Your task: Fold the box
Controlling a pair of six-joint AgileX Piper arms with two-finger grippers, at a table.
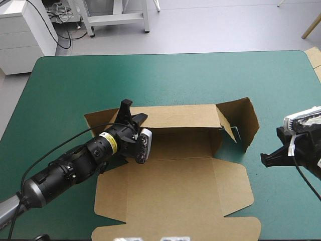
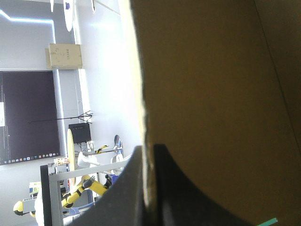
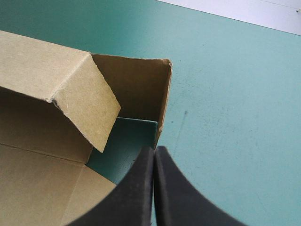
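1. One teal-green tabletop.
2. One brown box, a single cut sheet at the centre of the frame.
3. Two end effectors: the left end effector, centre left, and the right end effector, at the right edge of the frame.
4. Four black fingers, two on each end effector.
5. One pale brown piece past the tabletop, upper right.

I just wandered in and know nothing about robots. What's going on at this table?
A two-armed robot is working a brown box up from a cut sheet on the teal-green table. Its left hand is clamped on the board at the box's far left corner. The right hand is shut and empty, off to the box's right, not touching it. The far wall and right side flap stand up; the big front panel lies flat.
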